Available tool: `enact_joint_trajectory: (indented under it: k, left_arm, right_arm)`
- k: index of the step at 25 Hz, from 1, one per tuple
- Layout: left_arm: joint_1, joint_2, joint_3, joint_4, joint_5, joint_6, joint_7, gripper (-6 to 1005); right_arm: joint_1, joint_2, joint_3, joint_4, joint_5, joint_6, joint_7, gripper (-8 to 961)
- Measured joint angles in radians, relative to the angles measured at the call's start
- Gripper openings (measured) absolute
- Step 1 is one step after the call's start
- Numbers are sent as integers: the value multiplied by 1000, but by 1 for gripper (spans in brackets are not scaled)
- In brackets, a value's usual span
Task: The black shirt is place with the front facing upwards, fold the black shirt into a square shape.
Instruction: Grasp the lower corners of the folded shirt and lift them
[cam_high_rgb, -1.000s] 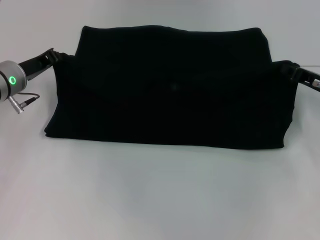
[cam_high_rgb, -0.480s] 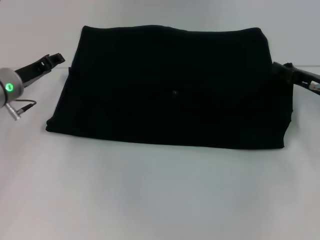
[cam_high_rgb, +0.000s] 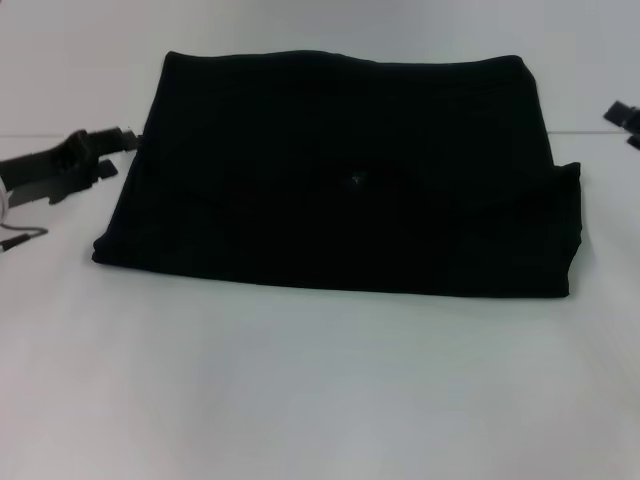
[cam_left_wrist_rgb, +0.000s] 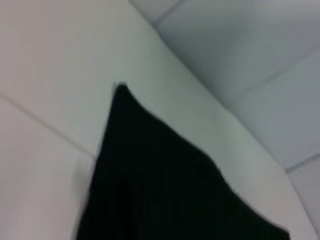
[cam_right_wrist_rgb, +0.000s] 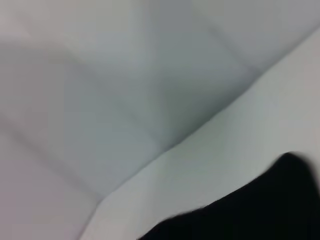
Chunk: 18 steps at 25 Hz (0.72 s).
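Observation:
The black shirt (cam_high_rgb: 340, 180) lies folded into a wide rectangle in the middle of the white table (cam_high_rgb: 320, 390), its lettering hidden. My left gripper (cam_high_rgb: 122, 156) hangs just off the shirt's left edge, open and empty, clear of the cloth. Only the tip of my right gripper (cam_high_rgb: 624, 118) shows at the right border, apart from the shirt's right edge. The left wrist view holds one pointed corner of the black shirt (cam_left_wrist_rgb: 165, 190). A dark corner of the black shirt (cam_right_wrist_rgb: 250, 215) also fills the low part of the right wrist view.
A thin cable (cam_high_rgb: 20, 234) loops beside the left arm, above the table. A seam line (cam_high_rgb: 60, 134) crosses the white surface behind the shirt. Bare white table stretches in front of the shirt.
Both grippers have drawn outward from the shirt's sides, the left to the left and the right nearly out of view. The shirt's side edges now lie flat and free.

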Motion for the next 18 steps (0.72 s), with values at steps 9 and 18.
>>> enact_joint_trajectory:
  k: [9, 18]
  left_arm:
    - [11, 3, 201, 2, 2, -117, -74, 662]
    - [27, -4, 223, -4, 7, -160, -76, 683]
  right_arm:
    - [-11, 0, -204, -15, -205, -266, -305, 792]
    - [-11, 50, -296, -21, -277, -273, -416, 792]
